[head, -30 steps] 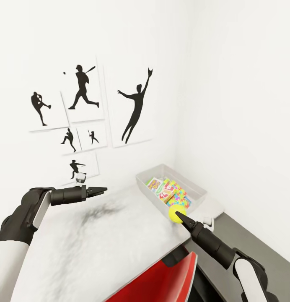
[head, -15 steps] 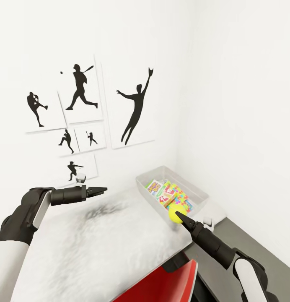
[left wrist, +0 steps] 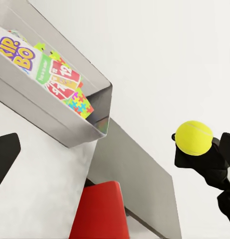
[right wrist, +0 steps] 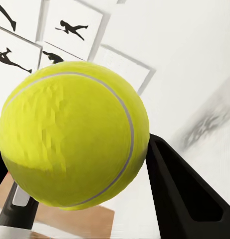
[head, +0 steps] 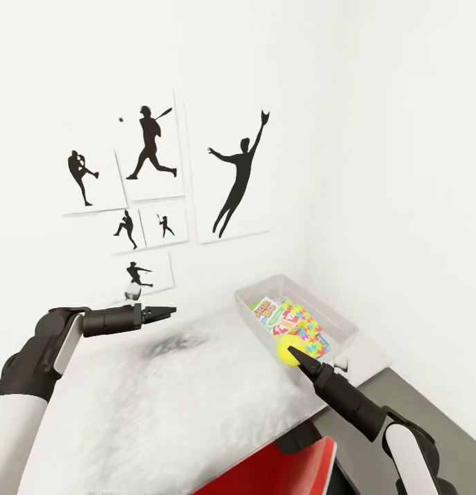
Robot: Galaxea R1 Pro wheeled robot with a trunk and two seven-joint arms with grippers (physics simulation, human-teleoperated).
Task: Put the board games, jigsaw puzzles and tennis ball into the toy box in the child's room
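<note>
Looking from the head, the toy box (head: 298, 317) sits on the pale counter (head: 162, 405) in the room's corner, below the baseball-player silhouette pictures (head: 162, 185). Inside it lie a white printed board game (head: 267, 309) and a jigsaw puzzle (head: 307, 328). The right tool (head: 295, 357) grasps the tennis ball (head: 289, 347) just beside the toy box's near end. The left tool (head: 166, 312) hangs over the counter, well apart from the toy box, its fingers spread wide open, holding nothing.

At the left wrist, the game's print inside the toy box (left wrist: 55, 117) reads "KIP-BO" (left wrist: 17, 52), its first letter cut off; the ball (left wrist: 193, 138) sits in the right tool beyond the box's end. A red chair (left wrist: 100, 211) stands below.

At the right wrist, the ball (right wrist: 72, 134) is pinched between dark fingers (right wrist: 179, 189).
</note>
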